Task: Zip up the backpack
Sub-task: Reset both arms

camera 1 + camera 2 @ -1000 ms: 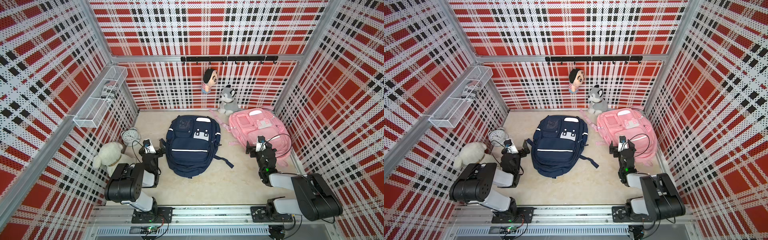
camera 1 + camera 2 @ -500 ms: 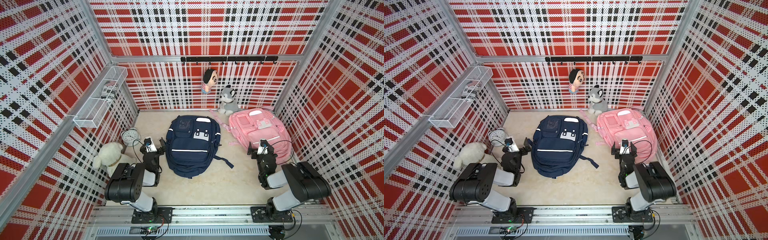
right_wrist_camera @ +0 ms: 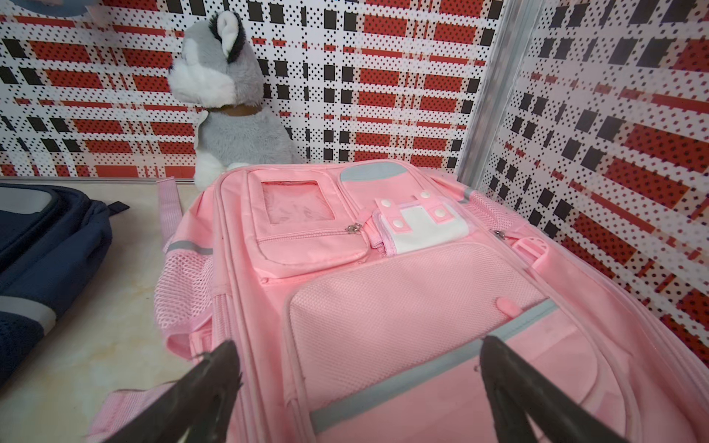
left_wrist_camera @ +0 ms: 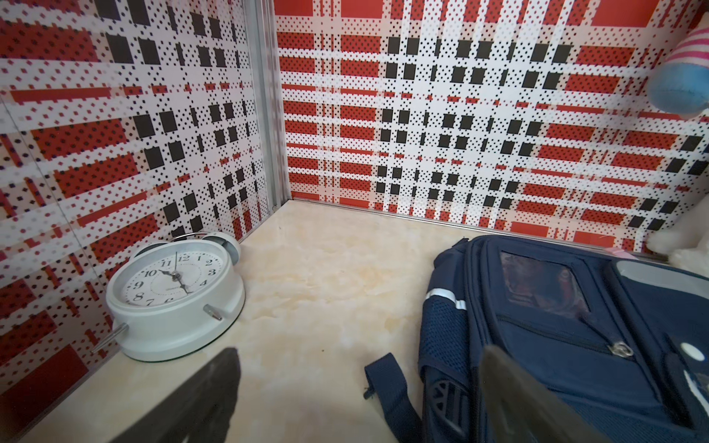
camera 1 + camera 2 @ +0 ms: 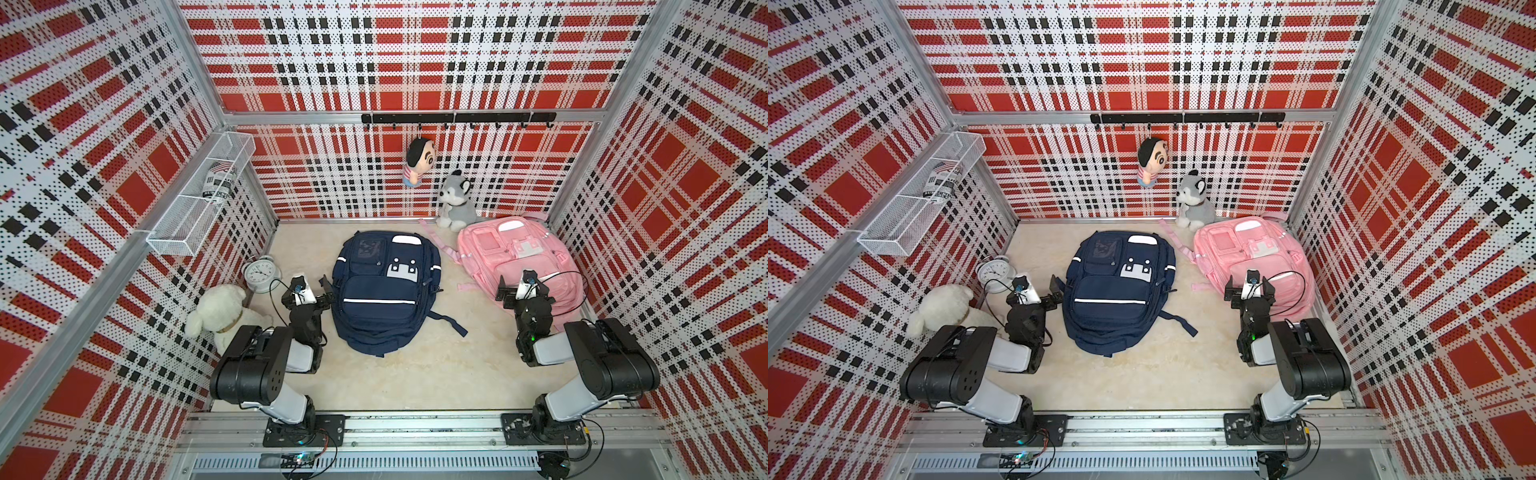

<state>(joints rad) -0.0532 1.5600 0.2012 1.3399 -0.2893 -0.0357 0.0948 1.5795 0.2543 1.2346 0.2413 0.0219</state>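
Observation:
A navy backpack (image 5: 384, 299) (image 5: 1113, 299) lies flat mid-floor, and a pink backpack (image 5: 548, 259) (image 5: 1266, 262) lies at the back right. My left gripper (image 5: 311, 284) (image 5: 1038, 286) is open beside the navy backpack's left edge (image 4: 575, 345), one finger over its side, nothing held (image 4: 359, 351). My right gripper (image 5: 521, 286) (image 5: 1248, 286) hovers open over the pink backpack's near end (image 3: 383, 307), empty (image 3: 357, 341). A small zip pull (image 4: 621, 349) shows on the navy pocket, another pull (image 3: 353, 228) on the pink pocket. I cannot tell how the main zips stand.
A white alarm clock (image 5: 259, 272) (image 4: 172, 284) and a white plush (image 5: 220, 311) sit by the left wall. A husky plush (image 5: 455, 201) (image 3: 230, 96) sits at the back, a doll (image 5: 419, 162) hangs above it, and a wire basket (image 5: 199, 203) juts from the left wall.
The right arm's rear links have swung up and inward while its gripper stayed over the pink backpack's near end. The left arm has barely moved. Both grippers stay open.

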